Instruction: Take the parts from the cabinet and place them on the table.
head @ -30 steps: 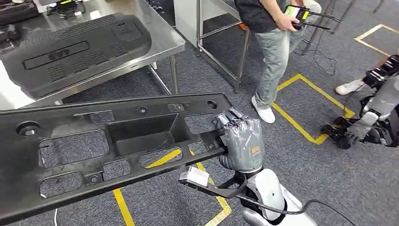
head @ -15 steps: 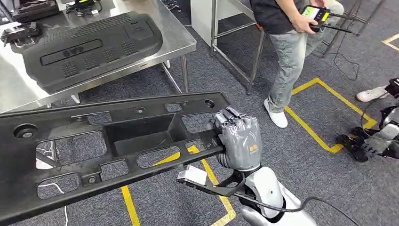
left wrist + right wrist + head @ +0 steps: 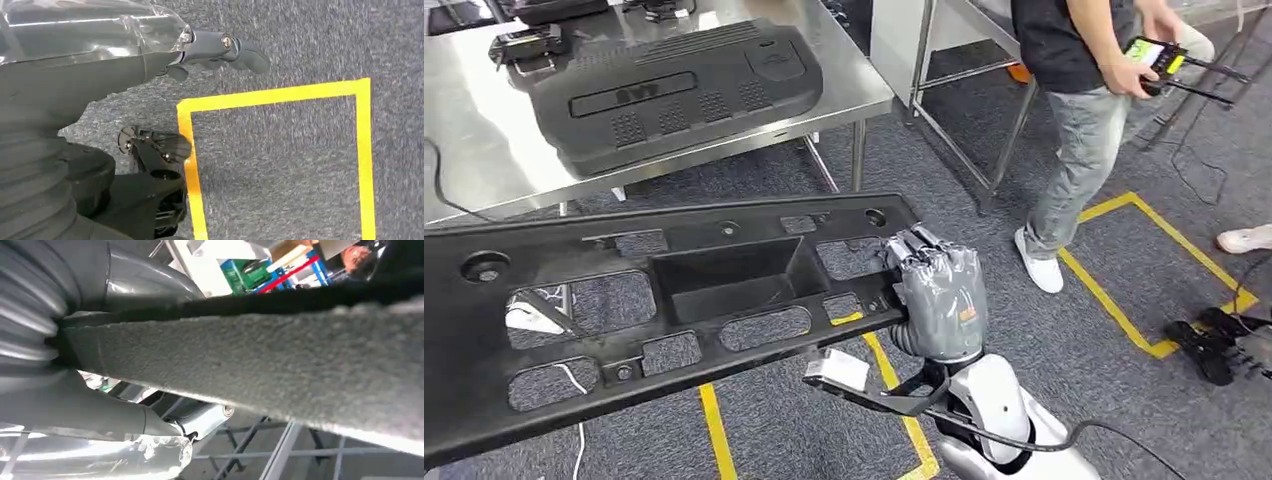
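Grey carpet marked with yellow tape is seen underfoot, and over the last second the whole head view has swung: the steel table has slid rightward and nearer in the frame, and the standing person has drifted right as well. This is read as the camera turning with the robot, not as the furniture moving.

Nearest, the right hand is kept clamped on the right end of the long black panel, fingers folded over its edge; the grasp looks unchanged against the earlier frames. In the right wrist view the panel's underside is seen lying right against the hand. The panel is held roughly level in the air, near the table's near edge but not yet over it or on it.

The left hand hangs over the carpet with fingers curled in, nothing in them.

Farther off, a black ribbed cover already lies on the table, with smaller dark items beyond it. The person at the far right holds a handset.

The turn is judged to bring the panel towards the table; setting it down remains to be done.
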You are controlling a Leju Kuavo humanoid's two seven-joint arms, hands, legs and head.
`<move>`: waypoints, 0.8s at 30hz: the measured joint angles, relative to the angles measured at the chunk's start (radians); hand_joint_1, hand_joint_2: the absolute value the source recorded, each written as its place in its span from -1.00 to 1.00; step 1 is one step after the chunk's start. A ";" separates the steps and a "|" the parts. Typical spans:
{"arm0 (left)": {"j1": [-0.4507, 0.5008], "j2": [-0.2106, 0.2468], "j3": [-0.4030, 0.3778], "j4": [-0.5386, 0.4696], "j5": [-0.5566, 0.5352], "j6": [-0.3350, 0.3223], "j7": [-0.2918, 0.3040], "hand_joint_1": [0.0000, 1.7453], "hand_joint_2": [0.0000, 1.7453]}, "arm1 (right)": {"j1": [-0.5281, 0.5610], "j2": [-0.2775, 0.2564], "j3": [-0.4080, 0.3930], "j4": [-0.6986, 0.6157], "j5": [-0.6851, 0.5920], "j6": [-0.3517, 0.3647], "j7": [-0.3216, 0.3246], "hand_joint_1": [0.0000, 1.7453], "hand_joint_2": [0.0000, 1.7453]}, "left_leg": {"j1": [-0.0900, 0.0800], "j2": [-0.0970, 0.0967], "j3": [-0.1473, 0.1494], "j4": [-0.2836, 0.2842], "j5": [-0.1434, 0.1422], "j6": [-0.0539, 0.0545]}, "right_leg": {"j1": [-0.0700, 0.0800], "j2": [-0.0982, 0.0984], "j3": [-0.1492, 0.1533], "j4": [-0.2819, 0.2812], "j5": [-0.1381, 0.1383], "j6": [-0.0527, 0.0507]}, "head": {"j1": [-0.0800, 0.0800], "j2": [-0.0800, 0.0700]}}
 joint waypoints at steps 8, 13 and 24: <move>0.001 0.002 0.000 0.001 0.010 -0.011 0.000 -1.00 1.00 | -0.003 -0.001 0.000 -0.002 0.000 0.003 0.000 1.00 1.00 | -0.002 0.006 -0.023 0.059 -0.043 -0.044 | -0.003 0.008 0.056 -0.135 0.037 -0.030 | -0.010 0.000; 0.004 0.002 0.000 0.001 0.010 -0.015 0.000 -1.00 1.00 | -0.002 -0.001 0.000 -0.002 0.000 0.003 0.000 1.00 1.00 | 0.009 0.031 -0.148 0.311 -0.134 -0.060 | 0.000 -0.030 0.059 -0.133 0.030 -0.037 | -0.016 0.000; 0.005 0.002 0.000 0.001 0.011 -0.021 0.000 -1.00 1.00 | 0.000 -0.003 0.000 -0.010 0.000 0.003 0.002 1.00 1.00 | 0.006 0.047 -0.003 -0.007 0.004 -0.004 | 0.001 -0.016 0.044 -0.047 -0.050 0.005 | -0.010 0.000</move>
